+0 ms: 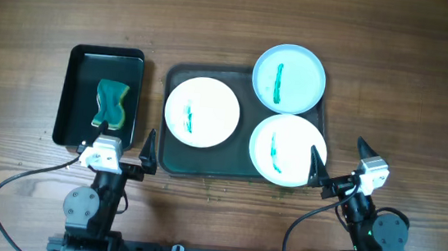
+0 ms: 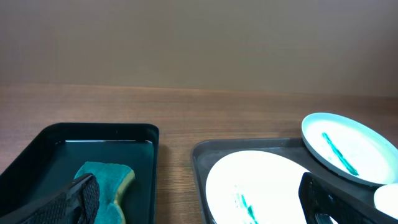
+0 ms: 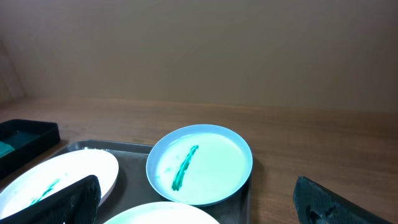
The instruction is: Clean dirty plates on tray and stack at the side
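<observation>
Three plates [image 1: 201, 112] [image 1: 289, 79] [image 1: 287, 150] on one tray [image 1: 212, 162]; left gripper [image 1: 116, 150], right gripper [image 1: 337, 147] both released, empty.

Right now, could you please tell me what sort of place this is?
Probably a robotics test bench staged for dishwashing rather than a kitchen: a plain wooden table, green-streaked plates on a grey tray, a sponge in a black tray.

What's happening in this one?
Nothing is being handled yet. Both arms sit at the near edge, left gripper and right gripper open and empty. Three white plates, each with a green streak, lie on the grey tray, the far right one overhanging its corner. A green sponge lies in the small black tray.
</observation>
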